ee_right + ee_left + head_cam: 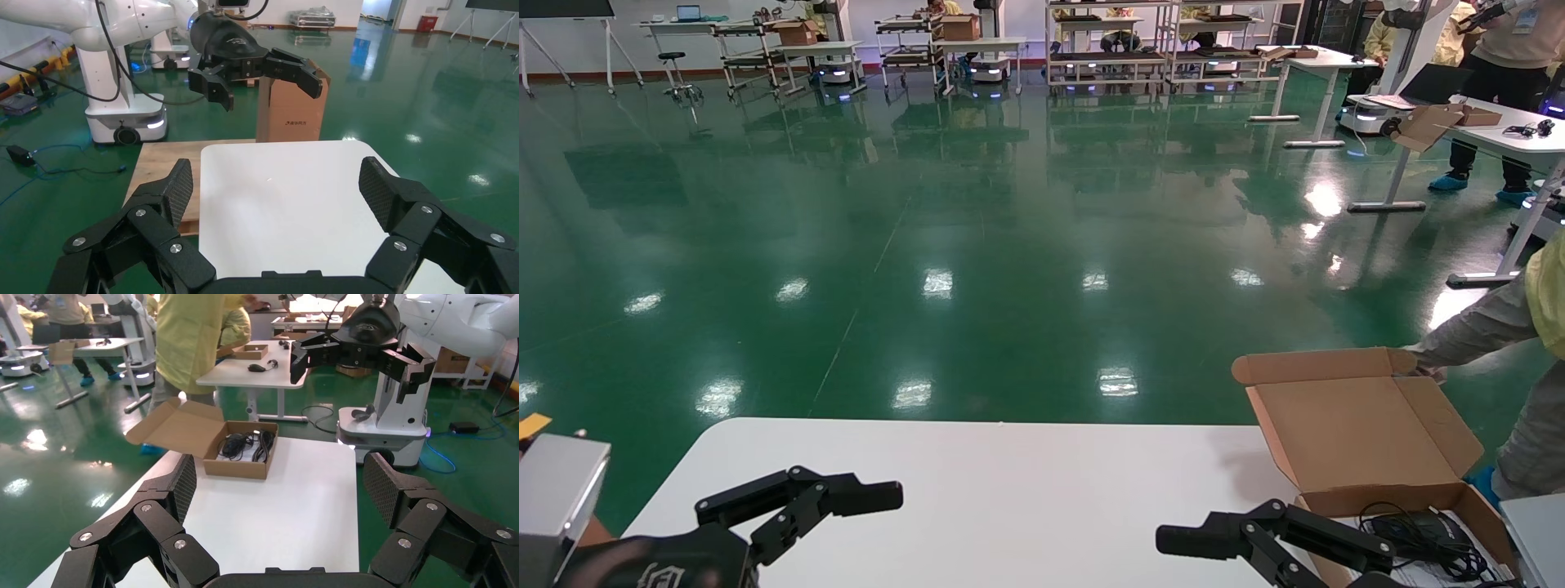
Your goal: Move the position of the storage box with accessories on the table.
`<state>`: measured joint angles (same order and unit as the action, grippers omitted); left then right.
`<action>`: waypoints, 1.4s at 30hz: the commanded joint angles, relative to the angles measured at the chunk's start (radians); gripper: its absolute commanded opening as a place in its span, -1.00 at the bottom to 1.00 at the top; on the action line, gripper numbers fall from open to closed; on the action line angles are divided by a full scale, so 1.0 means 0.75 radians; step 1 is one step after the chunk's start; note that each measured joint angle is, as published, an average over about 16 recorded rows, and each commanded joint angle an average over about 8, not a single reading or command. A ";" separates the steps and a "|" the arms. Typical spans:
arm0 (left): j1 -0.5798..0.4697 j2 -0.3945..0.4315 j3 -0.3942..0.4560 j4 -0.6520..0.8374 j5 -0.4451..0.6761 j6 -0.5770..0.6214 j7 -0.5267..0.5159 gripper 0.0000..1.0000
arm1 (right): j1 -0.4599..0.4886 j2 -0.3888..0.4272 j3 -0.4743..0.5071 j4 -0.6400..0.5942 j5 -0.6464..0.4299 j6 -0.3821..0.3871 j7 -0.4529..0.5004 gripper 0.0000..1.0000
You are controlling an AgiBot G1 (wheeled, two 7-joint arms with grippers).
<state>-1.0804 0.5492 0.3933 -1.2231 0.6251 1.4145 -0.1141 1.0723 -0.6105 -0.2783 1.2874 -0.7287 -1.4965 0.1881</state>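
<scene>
The storage box point(1377, 499) is a shallow brown cardboard mailer at the table's point(1009, 490) right end, its lid point(1352, 425) hinged open and upright. The accessories point(1418, 535) lie inside it: coiled black cables and a black device on white paper. My right gripper point(1214, 547) hovers open just left of the box, apart from it. My left gripper point(846, 510) is open over the table's left end. In the left wrist view the box point(235, 467) and accessories point(245, 444) lie far beyond my open left gripper point(280, 478). The right wrist view shows my open right gripper point(275, 177) over bare table point(281, 208).
A person in yellow point(1536, 392) stands at the table's right end with a hand point(1418, 363) on the box lid. A tall cardboard carton point(291, 113) and a wooden surface point(162, 165) lie beyond the table's left end. Green floor surrounds the table.
</scene>
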 commanded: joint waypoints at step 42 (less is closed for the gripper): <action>0.000 0.000 0.000 0.000 0.000 0.000 0.000 1.00 | 0.006 -0.001 -0.002 -0.012 -0.005 0.003 -0.001 1.00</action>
<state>-1.0804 0.5492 0.3933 -1.2231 0.6250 1.4145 -0.1141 1.0769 -0.6113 -0.2801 1.2786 -0.7322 -1.4943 0.1873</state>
